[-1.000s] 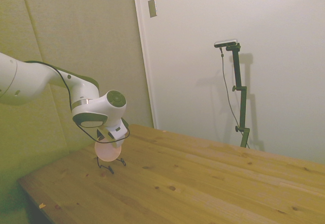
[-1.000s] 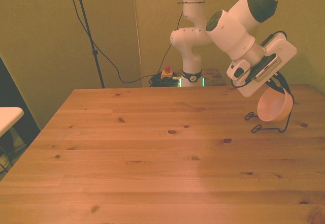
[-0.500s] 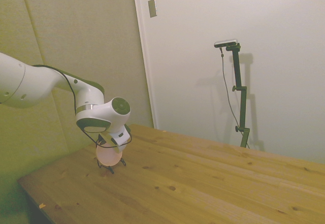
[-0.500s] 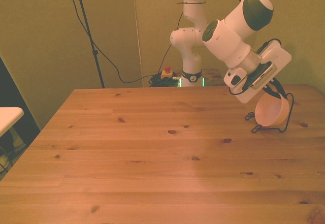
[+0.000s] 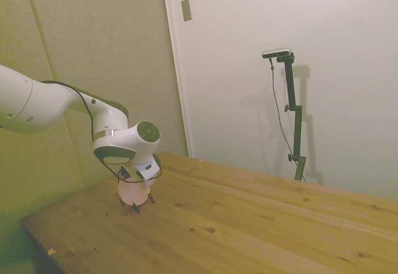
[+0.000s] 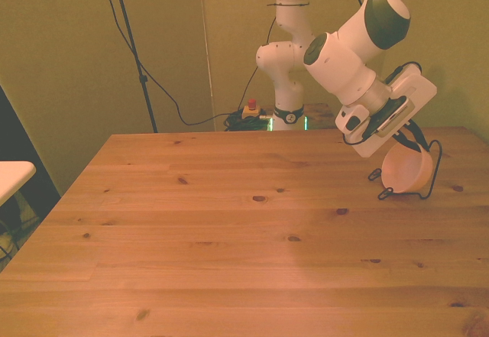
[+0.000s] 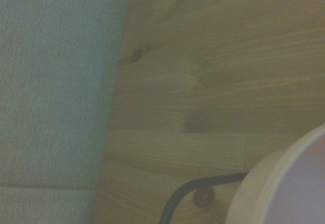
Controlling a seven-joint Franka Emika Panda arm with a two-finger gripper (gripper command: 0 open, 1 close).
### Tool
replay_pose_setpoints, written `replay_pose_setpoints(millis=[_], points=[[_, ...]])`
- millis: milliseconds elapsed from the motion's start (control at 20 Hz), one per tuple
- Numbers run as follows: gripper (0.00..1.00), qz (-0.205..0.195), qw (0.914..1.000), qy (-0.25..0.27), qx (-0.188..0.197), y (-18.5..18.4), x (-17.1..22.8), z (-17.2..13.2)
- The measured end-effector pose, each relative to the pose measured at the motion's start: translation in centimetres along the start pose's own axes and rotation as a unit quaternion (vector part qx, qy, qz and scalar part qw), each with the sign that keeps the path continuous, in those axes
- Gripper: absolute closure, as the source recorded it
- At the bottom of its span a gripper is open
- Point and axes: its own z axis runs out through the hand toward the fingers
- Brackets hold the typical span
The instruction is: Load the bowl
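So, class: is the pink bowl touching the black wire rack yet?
Cannot tell. In the front view the bowl sits tilted within the wire rack, but no view shows contact or a gap plainly.

gripper (image 6: 409,142) fingers hidden in wrist view, bowl (image 7: 292,183) cut off

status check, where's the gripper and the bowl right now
Gripper low at the wire rack, fingers at the bowl's rim. Bowl tipped on edge in the rack, under the gripper. Nothing else near it on the table.
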Motion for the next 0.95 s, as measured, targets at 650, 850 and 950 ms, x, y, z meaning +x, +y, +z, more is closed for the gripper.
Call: replay_pose_setpoints(millis=[650, 850, 950], points=[[0.00, 0.010, 0.9976, 0.064, -0.023, 1.3, -2.2, -6.1], [0.00, 0.045, 0.9864, 0.133, -0.086, 4.2, -3.6, -9.8], [0.00, 0.061, 0.9768, 0.165, -0.122, 5.8, -4.5, -11.2]])
